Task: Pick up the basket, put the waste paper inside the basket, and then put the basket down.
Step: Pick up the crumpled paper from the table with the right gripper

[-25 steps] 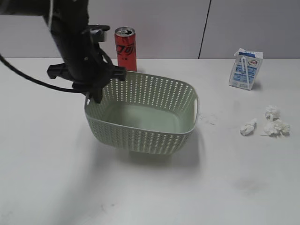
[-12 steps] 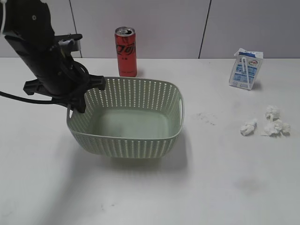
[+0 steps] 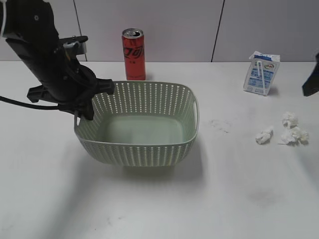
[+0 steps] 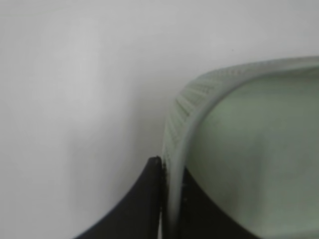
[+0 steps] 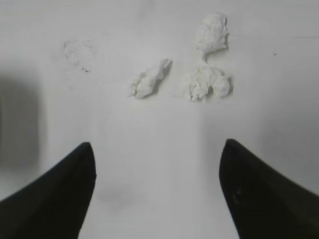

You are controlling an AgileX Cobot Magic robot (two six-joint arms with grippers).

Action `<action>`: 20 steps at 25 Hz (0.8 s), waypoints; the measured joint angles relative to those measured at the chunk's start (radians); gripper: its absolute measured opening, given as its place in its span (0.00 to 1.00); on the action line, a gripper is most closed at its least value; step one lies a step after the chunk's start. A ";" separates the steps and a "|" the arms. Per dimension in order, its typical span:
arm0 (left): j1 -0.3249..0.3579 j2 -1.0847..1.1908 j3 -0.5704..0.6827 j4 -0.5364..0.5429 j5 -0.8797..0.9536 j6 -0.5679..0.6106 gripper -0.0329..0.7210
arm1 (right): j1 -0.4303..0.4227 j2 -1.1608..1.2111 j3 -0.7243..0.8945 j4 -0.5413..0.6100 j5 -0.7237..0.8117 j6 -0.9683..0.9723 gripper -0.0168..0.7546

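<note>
The pale green perforated basket (image 3: 139, 127) hangs tilted a little above the table, empty inside. My left gripper (image 3: 84, 107) is shut on the basket's left rim; the left wrist view shows the rim (image 4: 174, 149) pinched between the two black fingers (image 4: 169, 199). Three small white crumpled paper wads (image 3: 281, 130) lie on the table at the right, apart from the basket. In the right wrist view the paper wads (image 5: 192, 69) lie ahead of my right gripper (image 5: 157, 169), which is open and empty above the table. Only a dark bit of the right arm (image 3: 311, 77) shows at the exterior view's right edge.
A red drink can (image 3: 134, 54) stands behind the basket. A white-and-blue drink carton (image 3: 260, 73) stands at the back right, beyond the paper wads. A faint smudge (image 3: 219, 124) marks the white table between the basket and the paper.
The basket, held by my left gripper, first moved left, then shifted slightly right. Part of the right arm has come into view at the right edge.
</note>
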State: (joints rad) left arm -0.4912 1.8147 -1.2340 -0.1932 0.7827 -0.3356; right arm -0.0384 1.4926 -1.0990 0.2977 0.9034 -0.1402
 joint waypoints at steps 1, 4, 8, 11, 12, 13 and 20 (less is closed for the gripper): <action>0.000 0.000 0.000 -0.004 -0.001 0.000 0.05 | 0.014 0.061 -0.035 -0.007 0.000 -0.001 0.78; 0.000 0.000 0.000 -0.008 -0.003 0.000 0.05 | 0.064 0.220 -0.110 -0.035 0.002 0.017 0.78; 0.000 0.000 0.000 -0.010 -0.004 0.000 0.05 | 0.133 0.384 -0.151 -0.075 -0.037 0.050 0.78; 0.000 0.000 0.000 -0.010 -0.004 0.000 0.05 | 0.175 0.469 -0.174 -0.139 -0.085 0.105 0.78; 0.000 0.000 0.000 -0.010 -0.004 0.000 0.05 | 0.184 0.493 -0.186 -0.170 -0.093 0.132 0.78; 0.000 0.000 0.000 -0.010 -0.004 0.000 0.05 | 0.192 0.510 -0.194 -0.195 -0.099 0.164 0.78; 0.000 0.000 0.000 -0.010 -0.002 0.000 0.05 | 0.202 0.585 -0.220 -0.204 -0.145 0.214 0.78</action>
State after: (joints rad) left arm -0.4912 1.8147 -1.2340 -0.2032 0.7811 -0.3356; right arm 0.1638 2.0780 -1.3189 0.0942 0.7589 0.0737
